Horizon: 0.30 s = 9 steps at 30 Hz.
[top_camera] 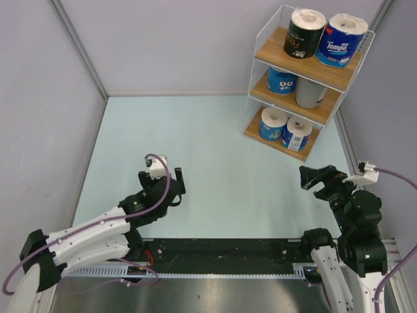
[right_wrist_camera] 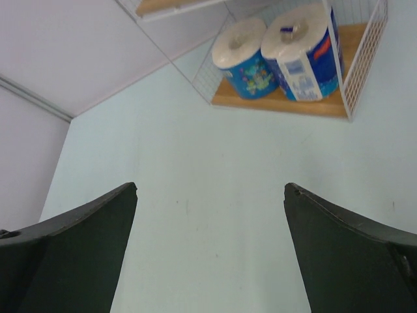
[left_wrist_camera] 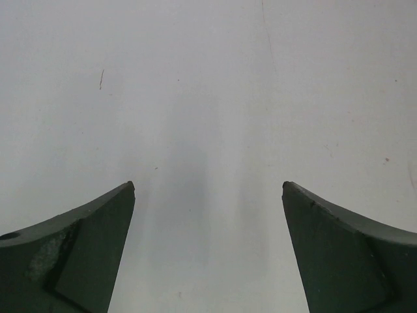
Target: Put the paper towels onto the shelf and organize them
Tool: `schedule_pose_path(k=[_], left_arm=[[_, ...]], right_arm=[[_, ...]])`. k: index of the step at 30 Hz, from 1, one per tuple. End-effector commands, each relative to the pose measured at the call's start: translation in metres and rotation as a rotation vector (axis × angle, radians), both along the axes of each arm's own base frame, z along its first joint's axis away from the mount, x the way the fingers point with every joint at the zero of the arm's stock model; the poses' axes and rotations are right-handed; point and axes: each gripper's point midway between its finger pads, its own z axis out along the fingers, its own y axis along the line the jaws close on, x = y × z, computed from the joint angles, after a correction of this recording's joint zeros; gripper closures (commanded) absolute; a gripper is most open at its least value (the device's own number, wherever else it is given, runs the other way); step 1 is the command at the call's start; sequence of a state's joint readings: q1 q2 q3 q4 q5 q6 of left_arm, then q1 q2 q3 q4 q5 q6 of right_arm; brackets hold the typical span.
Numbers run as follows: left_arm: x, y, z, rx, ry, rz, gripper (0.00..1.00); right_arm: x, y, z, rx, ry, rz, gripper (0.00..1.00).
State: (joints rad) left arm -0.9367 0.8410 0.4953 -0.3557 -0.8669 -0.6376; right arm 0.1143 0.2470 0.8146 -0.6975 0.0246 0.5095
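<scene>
The shelf point(top_camera: 339, 76) stands at the far right corner with two rolls on each tier. A black roll point(top_camera: 304, 32) and a blue roll point(top_camera: 341, 40) stand on top. A blue roll point(top_camera: 282, 81) and a grey roll point(top_camera: 310, 92) sit on the middle board. Two blue rolls point(top_camera: 273, 124) point(top_camera: 297, 134) sit on the bottom board; they also show in the right wrist view point(right_wrist_camera: 244, 57) point(right_wrist_camera: 301, 52). My left gripper point(top_camera: 160, 177) is open and empty over the table, left of centre. My right gripper point(top_camera: 315, 177) is open and empty, in front of the shelf.
Pale walls close the table point(top_camera: 208, 163) at the back and both sides. A metal rail point(top_camera: 215, 251) with the arm bases runs along the near edge. The left wrist view shows only bare table point(left_wrist_camera: 208, 98) between my fingers.
</scene>
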Motion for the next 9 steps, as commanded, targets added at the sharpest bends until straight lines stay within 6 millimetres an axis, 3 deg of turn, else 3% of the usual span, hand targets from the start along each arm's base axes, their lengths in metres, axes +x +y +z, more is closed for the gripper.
schedule_pose_path(k=[1,9], left_arm=[[-0.004,0.000,0.009,-0.080,-0.045,-0.018,0.00],[-0.008,0.010,0.013,-0.088,-0.056,0.009,0.00]], right_arm=[[-0.010,0.013,-0.015,0.045,0.028,0.065,0.00],[-0.008,0.015,-0.018,0.042,0.046,0.078,0.00]])
